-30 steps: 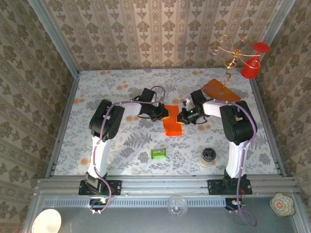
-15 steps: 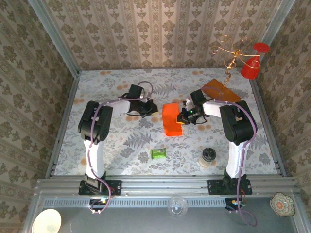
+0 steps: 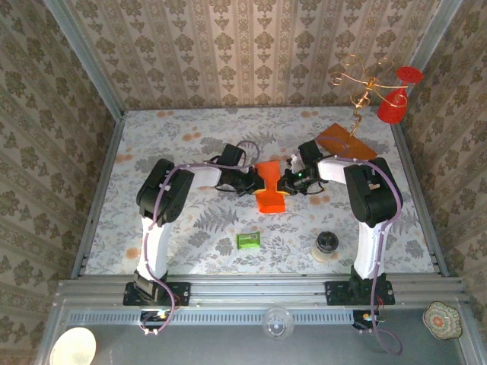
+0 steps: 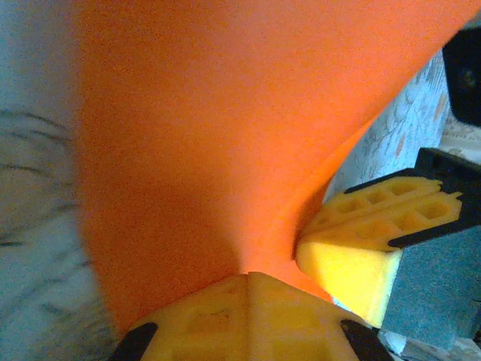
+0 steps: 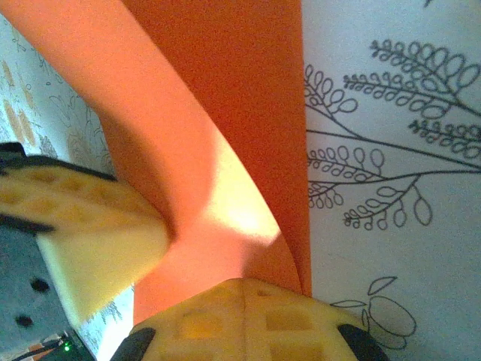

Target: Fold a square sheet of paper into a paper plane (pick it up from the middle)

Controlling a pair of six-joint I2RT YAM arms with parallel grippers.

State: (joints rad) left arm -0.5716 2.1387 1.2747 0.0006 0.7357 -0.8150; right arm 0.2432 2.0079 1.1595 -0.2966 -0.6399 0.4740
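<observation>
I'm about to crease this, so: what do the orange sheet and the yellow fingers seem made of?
The square sheet of paper: thin matte paper, judging by its soft, shineless curl where pressed. The fingers: yellow, matte, waffle-grid moulding, spongy-looking edge; probably foam or soft rubber, can't tell which.

Paper under the jaws
The left gripper (image 3: 253, 182) presses on the square sheet of paper (image 3: 270, 199) on its left side, the right gripper (image 3: 286, 183) on its right; a packet (image 3: 248, 240) lies nearer the arm bases.
</observation>
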